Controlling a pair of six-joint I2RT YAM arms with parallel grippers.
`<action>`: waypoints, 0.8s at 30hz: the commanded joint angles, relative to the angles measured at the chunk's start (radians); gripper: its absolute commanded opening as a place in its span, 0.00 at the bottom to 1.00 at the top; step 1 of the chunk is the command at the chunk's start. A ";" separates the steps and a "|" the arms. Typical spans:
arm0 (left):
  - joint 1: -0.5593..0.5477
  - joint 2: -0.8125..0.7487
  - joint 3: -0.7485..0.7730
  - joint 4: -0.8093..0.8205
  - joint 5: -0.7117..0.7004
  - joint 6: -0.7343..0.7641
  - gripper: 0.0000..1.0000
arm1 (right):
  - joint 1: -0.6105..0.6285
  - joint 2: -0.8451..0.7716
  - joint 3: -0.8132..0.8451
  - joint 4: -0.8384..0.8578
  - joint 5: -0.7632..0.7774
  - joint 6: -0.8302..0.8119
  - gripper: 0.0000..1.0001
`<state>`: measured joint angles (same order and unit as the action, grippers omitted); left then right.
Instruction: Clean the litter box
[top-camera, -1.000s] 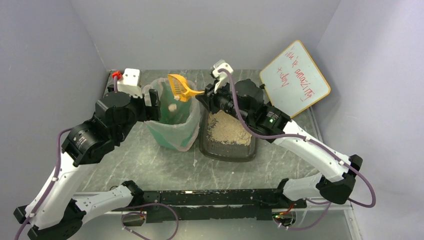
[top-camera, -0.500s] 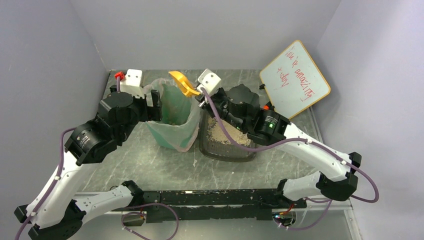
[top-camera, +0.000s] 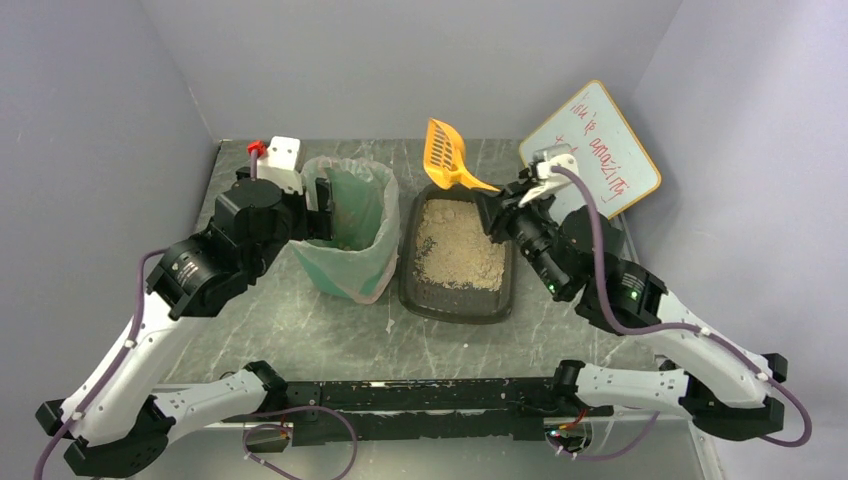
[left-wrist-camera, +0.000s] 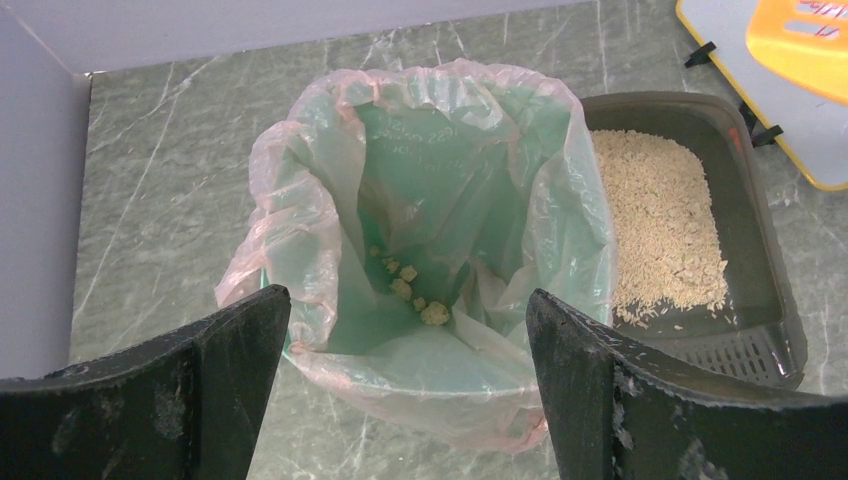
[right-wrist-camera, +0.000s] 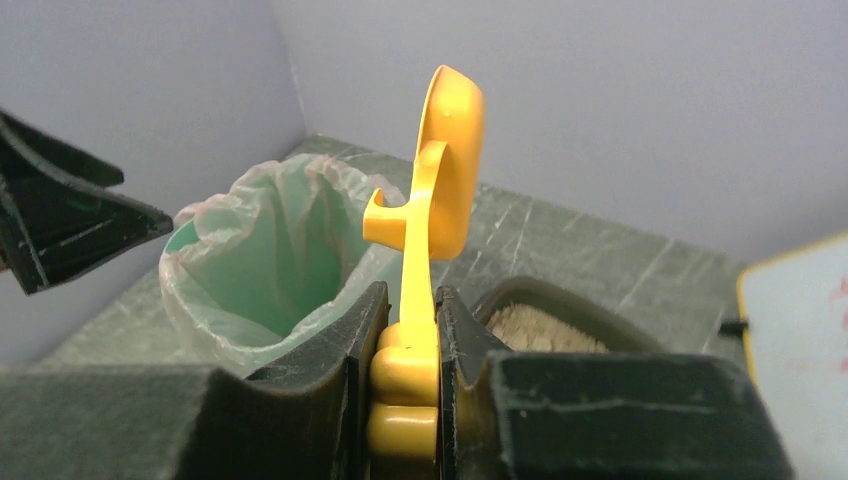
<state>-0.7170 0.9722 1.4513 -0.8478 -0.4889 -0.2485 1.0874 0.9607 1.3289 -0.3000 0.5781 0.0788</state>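
Two arms reach over the far half of the grey-green marbled table. Right gripper has its jaws pinched on the handle of the orange slotted plastic scoop, blade raised just beyond the far end of the shallow dark grey rectangular plastic litter box. The right wrist view shows the scoop edge-on, so no slots are visible there, and the handle end is buried between the fingers. Left gripper has its jaws spread wide, framing the green plastic bin with clear bag liner; can't tell if it contacts the liner. A few pale clumps sit at the bin bottom; the bin base is hidden by the bag. The litter box sits just right of the bin; the liner overhangs the gap, so touching or apart is unclear. Beige litter is heaped far-to-middle, the near end bare and ribbed. Its far right corner is masked by the right gripper. The yellow-framed whiteboard has red writing, not legible.
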 joint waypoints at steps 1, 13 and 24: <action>-0.004 0.009 -0.008 0.068 0.025 0.015 0.93 | -0.001 -0.062 -0.042 -0.151 0.174 0.299 0.00; -0.004 0.025 -0.061 0.116 0.093 0.001 0.92 | -0.002 -0.160 -0.352 -0.355 0.275 0.940 0.00; -0.004 0.006 -0.088 0.104 0.139 -0.021 0.92 | -0.140 -0.099 -0.540 -0.285 0.264 1.291 0.00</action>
<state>-0.7170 0.9974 1.3746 -0.7792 -0.3836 -0.2558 1.0252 0.8345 0.8131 -0.6540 0.8528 1.2182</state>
